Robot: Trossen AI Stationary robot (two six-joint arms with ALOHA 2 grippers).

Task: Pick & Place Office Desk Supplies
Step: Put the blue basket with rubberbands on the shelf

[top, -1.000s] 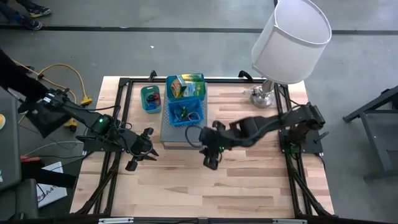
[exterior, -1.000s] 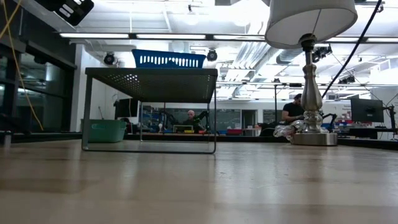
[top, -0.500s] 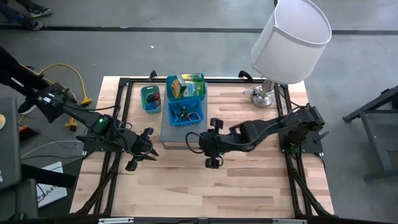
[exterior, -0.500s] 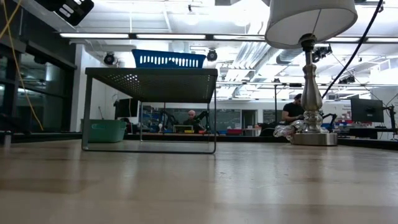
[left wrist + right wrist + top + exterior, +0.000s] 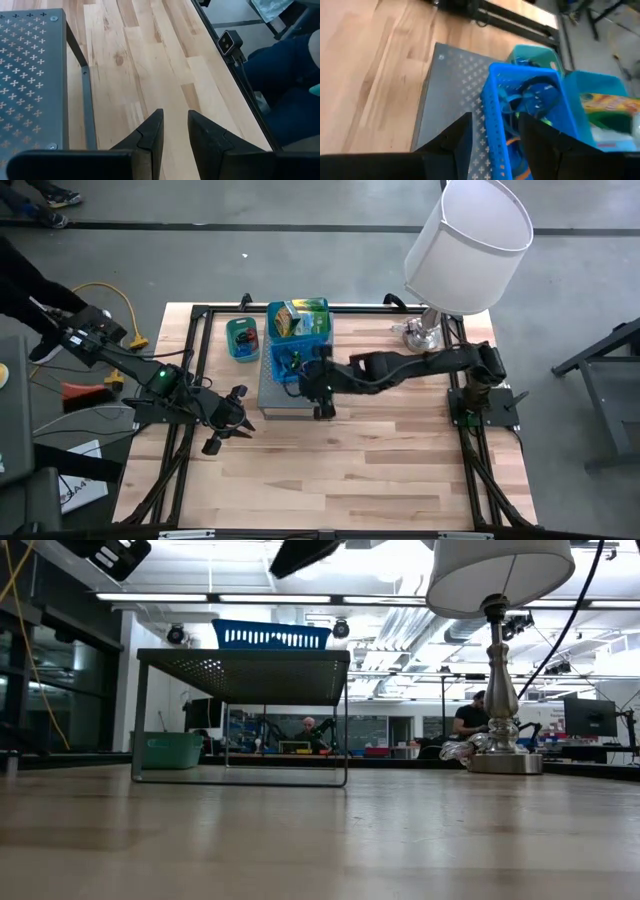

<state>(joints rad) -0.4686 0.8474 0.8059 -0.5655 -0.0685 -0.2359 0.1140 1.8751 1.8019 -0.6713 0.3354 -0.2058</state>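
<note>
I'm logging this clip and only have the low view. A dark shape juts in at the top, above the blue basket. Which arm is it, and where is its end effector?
Observer: Probably the right arm. From above, the right end effector hangs over the blue basket's near edge, on the grey stand.
Reviewer: Is it holding anything?
Observer: No. Its wrist view shows the fingers open and empty, with blue loop-shaped clips in the basket beyond them.
Reviewer: And the other arm?
Observer: The left end effector waits over bare table to the left of the stand, also open.
</note>
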